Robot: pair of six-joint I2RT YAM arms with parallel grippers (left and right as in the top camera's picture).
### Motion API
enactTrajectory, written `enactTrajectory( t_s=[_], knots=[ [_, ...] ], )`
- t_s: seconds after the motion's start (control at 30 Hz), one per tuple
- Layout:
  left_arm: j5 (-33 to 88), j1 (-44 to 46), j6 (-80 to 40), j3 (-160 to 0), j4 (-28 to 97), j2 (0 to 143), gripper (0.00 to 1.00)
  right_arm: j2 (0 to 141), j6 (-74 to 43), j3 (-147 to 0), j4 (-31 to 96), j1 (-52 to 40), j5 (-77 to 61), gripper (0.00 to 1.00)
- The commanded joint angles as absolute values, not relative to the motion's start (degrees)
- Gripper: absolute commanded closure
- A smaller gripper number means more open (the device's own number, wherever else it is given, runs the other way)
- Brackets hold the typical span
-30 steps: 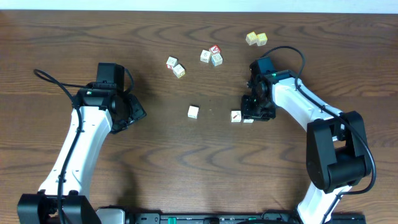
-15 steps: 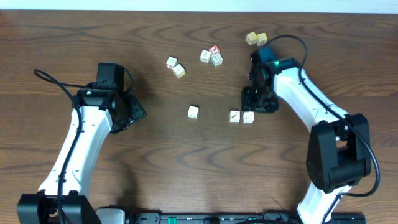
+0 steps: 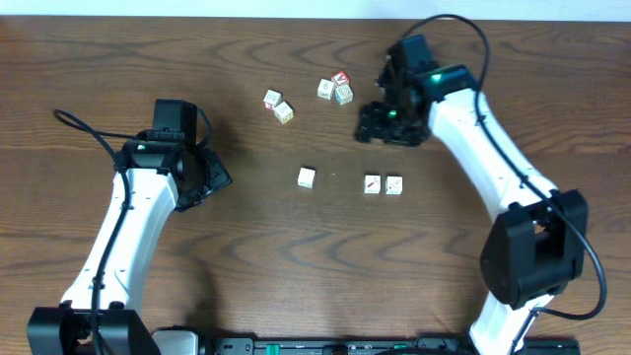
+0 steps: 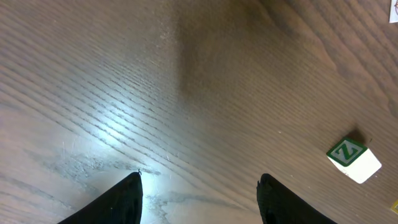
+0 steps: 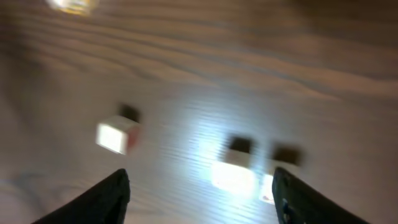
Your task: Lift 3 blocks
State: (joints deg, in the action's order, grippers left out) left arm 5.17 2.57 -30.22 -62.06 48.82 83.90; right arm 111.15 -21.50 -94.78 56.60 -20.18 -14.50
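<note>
On the table (image 3: 246,266), right block (image 3: 393,184) just beside middle block (image 3: 372,184), left block (image 3: 307,177) apart, all in a row.

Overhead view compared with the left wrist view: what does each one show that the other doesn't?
Only overhead: both arms, and the right end effector, open and empty, away from the three whitish blocks lying in a rough row. Only left wrist: a green Z printed on one cube's face. Both: the wood table and the open left end effector.
</note>
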Motion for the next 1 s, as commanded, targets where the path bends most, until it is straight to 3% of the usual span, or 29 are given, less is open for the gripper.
enactTrajectory(
  t_s=[0.0, 0.3, 0.57, 0.8, 0.97],
  knots=[
    [4.21, 2.33, -30.48, -62.08, 48.82, 83.92, 0.4, 110.91, -33.08, -94.94, 52.29, -26.7, -13.34, 0.28],
    [4.19, 2.33, -30.2, -62.08, 49.74, 83.92, 0.4, 115.63, -51.99, -94.91, 48.75, -39.83, 4.89, 0.27],
    [4.19, 2.33, -28.14, -62.08, 50.35, 83.92, 0.4, 122.02, -55.68, -94.91, 47.29, -41.85, 5.56, 0.27],
    [4.19, 2.33, -28.14, -62.08, 50.3, 83.92, 0.4, 124.55, -55.72, -94.91, 46.7, -41.85, 4.16, 0.48],
    [4.19, 2.33, -28.14, -62.08, 50.3, 83.92, 0.4, 124.77, -55.75, -94.91, 46.89, -41.89, 3.31, 0.5]
  ],
)
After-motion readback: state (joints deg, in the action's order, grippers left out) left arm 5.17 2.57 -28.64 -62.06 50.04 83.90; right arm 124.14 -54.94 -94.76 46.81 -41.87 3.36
